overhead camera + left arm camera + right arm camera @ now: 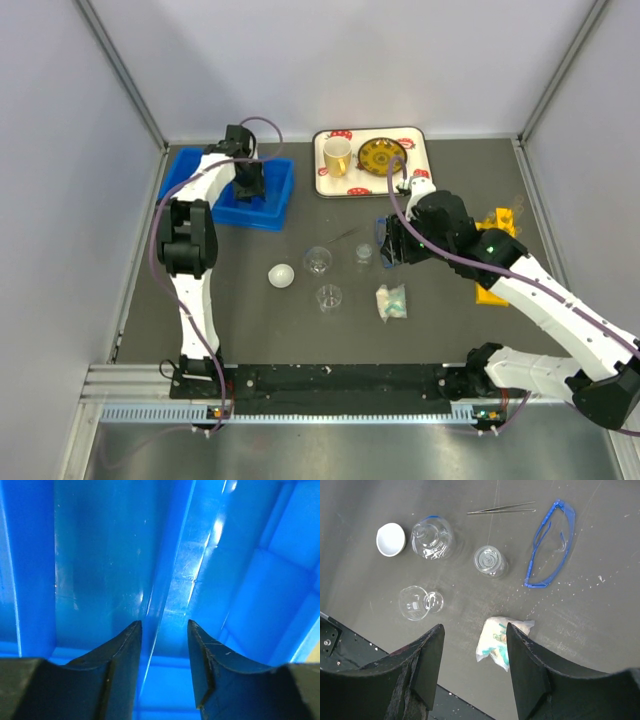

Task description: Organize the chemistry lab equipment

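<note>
Right hand [475, 626] hung above the table [600, 630], its two fingers about half apart and holding nothing. The white-and-teal packet [502, 640] lay on the table beneath it, showing in the gap between the fingertips and crowding toward the right-side finger. As I judged it, the packet's long axis ran slantwise across that gap rather than squarely along or across it. The hand would want a small shift toward that finger and perhaps a turn of the wrist before dropping. Beyond the fingertips the three small clear beakers [431, 537] stood apart from one another. The small white dome [390, 539] sat off to the left-finger side of them, and the blue-rimmed goggles [550, 545] lay well out on the right-finger side. My left hand [164, 622] was down inside the blue bin [275, 205], fingers parted with only the bin's floor and upright divider showing between them. It was well apart from everything left on the table. So the right arm was plainly the nearer one, and the packet the closest thing to it.
</note>
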Available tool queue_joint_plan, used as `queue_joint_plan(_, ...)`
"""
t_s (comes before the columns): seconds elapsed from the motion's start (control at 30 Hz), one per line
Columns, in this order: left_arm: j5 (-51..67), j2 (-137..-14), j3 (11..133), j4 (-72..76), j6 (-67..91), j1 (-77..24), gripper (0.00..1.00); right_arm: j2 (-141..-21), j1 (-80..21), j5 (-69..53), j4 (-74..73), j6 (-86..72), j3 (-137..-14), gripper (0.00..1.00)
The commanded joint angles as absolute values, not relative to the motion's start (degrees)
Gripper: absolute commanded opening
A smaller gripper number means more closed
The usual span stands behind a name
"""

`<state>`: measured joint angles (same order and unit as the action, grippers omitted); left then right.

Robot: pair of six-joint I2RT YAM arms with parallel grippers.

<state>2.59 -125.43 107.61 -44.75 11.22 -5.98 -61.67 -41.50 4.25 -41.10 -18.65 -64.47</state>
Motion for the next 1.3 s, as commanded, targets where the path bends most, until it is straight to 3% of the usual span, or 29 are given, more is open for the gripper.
queue_joint_plan(0.0, 2.9, -124.7, 105.9, -45.2, 14.5, -5.7, 0.42, -61.4, -42.2, 2.9, -38.5, -19.5, -64.2, 0.54)
queue_joint_plan(0.17, 1.8, -123.9, 103.7, -45.5, 17.6, -5.7, 0.22, -60.6, -42.1, 3.1, -38.5, -19.9, -63.2, 0.54)
queue_joint_plan(0.23, 1.8, -123.2, 102.3, -45.5, 18.4, -5.7, 0.18, -60.4, -42.1, 3.0, -38.5, -20.0, -62.8, 0.53)
queue_joint_plan(0.37, 1.1, -121.5, 99.5, -45.4, 22.0, -5.7, 0.0, -59.7, -42.1, 2.6, -38.1, -20.6, -62.3, 0.54)
queue_joint_plan(0.9, 7.7, -107.0, 74.6, -29.5, 51.1, -6.7, 0.0, -53.9, -42.1, 1.4, -37.5, -22.1, -58.8, 0.53)
queue_joint_plan(1.27, 2.8, -104.7, 75.7, -28.4, 57.5, -15.2, 0.0, -50.3, -42.1, 1.2, -39.3, -22.8, -57.4, 0.53)
